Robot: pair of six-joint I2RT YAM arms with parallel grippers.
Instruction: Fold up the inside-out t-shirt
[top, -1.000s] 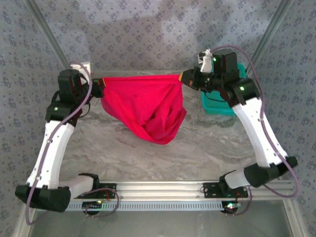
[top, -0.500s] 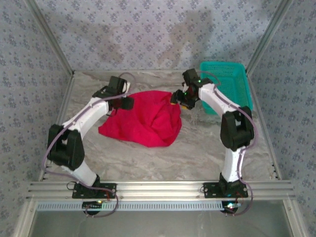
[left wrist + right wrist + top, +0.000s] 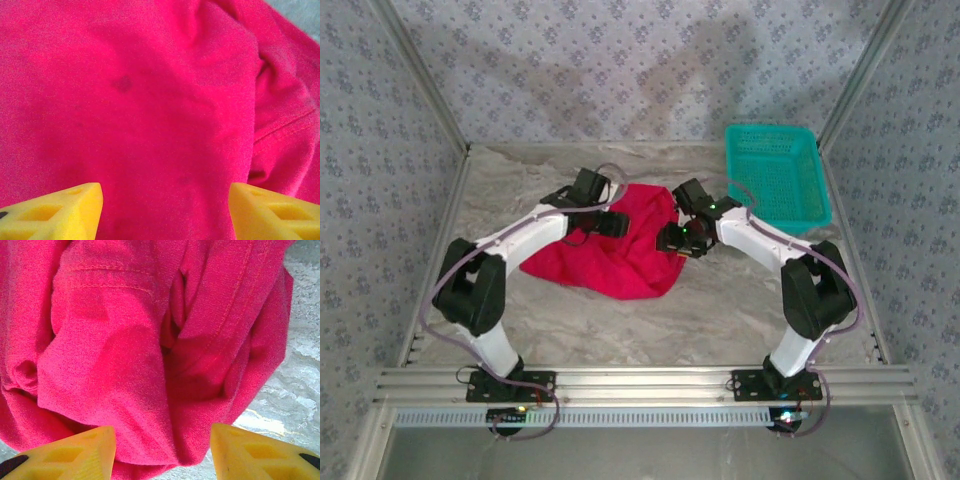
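— While your arms held the t-shirt [image 3: 605, 262] stretched in the air between them a second ago, it now lies in a crumpled red heap on the worktop [image 3: 740, 300], about mid-depth and a little left of centre.

— And the grips?

— You have let go on both sides. Your left end effector [image 3: 612, 222] has its yellow fingers [image 3: 55, 210] spread with nothing between them, over a smooth stretch of cloth. Your right end effector [image 3: 672, 238] is spread the same way, over bunched folds and a stitched hem at the heap's right edge, with bare worktop just beside. Half a second ago both sat at the heap's far outer corners; since then they have come in toward its middle.

— Are they touching the cloth?

— Possibly. From the wrist cameras I cannot tell whether the tips rest on it or hang just above.

— Count it for me.

— One t-shirt. One teal basket [image 3: 766, 129] at the far right corner, apart from the shirt. Two arms, two end effectors, and two yellow fingers on each.
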